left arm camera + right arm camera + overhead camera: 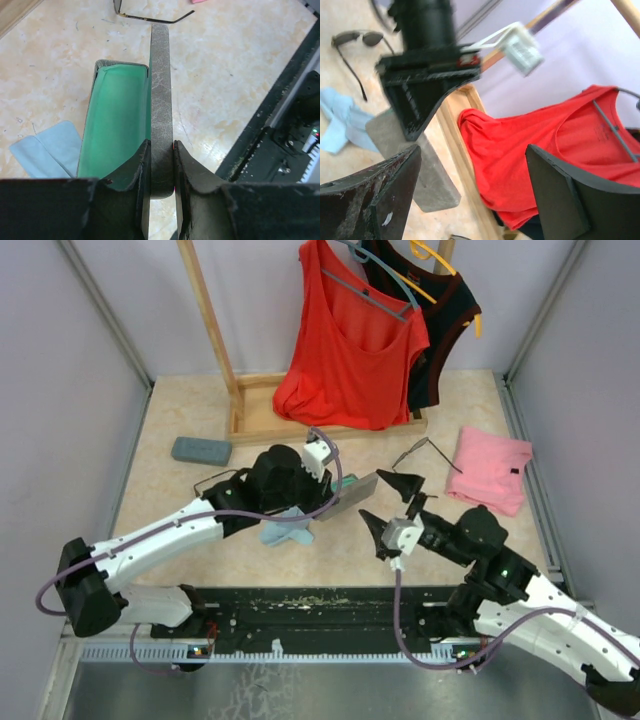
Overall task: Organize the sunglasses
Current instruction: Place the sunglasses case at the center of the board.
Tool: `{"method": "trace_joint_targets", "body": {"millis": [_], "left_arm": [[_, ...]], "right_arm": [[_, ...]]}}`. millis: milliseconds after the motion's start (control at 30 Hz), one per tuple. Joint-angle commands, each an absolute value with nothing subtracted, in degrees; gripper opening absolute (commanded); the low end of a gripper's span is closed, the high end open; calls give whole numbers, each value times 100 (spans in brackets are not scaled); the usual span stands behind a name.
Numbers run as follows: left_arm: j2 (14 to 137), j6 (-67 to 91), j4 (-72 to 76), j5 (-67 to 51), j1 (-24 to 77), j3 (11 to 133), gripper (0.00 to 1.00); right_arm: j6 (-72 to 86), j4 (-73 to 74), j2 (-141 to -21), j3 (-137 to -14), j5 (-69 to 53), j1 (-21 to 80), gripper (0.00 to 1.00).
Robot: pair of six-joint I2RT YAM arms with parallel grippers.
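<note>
Step now: I am getting a case ready for a pair of glasses. My left claw (161, 165) pinches the grey lid (160, 100) of the open glasses case (117, 125), so the green inside shows.

Left claw: pressed together on the lid edge, one finger on each side.

Right claw (393, 502): spread wide and holding nothing.

First pair of sunglasses (425, 453): it lies on the worktop (180, 420) toward the far right, just beside the pink cloth (491, 467). In the left wrist view I see its thin dark arm past the far end of the case.

Second pair of sunglasses (357, 45): it lies toward the left side of the worktop, partly hidden behind my left arm in the top view. The right wrist view shows it near the light blue cloth (337, 122).

Other case (201, 449): closed, near the far left of the worktop, well apart from both claws.

Left arm: it reaches from the near left edge to the middle of the worktop, wrist turned so the lid stands up.

Right arm: it reaches in from the near right corner, raised, with the claw pointing at the case.

Next move, I think: keep the lid held still, send the right claw to the first pair, pick it up gently by the frame, and lay it in the green part.
</note>
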State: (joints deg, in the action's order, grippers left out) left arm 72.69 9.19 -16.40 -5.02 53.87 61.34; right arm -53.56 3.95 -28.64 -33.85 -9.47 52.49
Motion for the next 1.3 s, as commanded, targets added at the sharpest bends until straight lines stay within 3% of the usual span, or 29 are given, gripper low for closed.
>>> {"method": "trace_joint_targets", "body": {"millis": [0,167,467,700,967,1100,1267], "left_arm": [[7399,1092,-285,-86,5390,5682,3],[7661,1406,1022,498,5397,4984,1],[8248,1768,2620,1124,5489,4281,0],[8775,2125,2913,1239,5631,4206,3],[8938,2332,2993,1063,5669,4023,23],[8906,2372,2998,1032,5669,3929,38],[8830,2458,3038,981,5669,3779,48]], "right_arm": [[-3021,-186,-2672,-3657,-137,5291,84],[-530,1113,-3267,-4362,1725,5291,84],[1102,1936,-4035,-4335,2686,5294,83],[2710,2259,-4235,-4070,3454,5293,82],[4052,2004,-4513,-3719,2994,5222,77],[4405,1763,-4608,-3544,2930,5225,82],[5425,1886,-4631,-3297,3250,5226,85]]}}
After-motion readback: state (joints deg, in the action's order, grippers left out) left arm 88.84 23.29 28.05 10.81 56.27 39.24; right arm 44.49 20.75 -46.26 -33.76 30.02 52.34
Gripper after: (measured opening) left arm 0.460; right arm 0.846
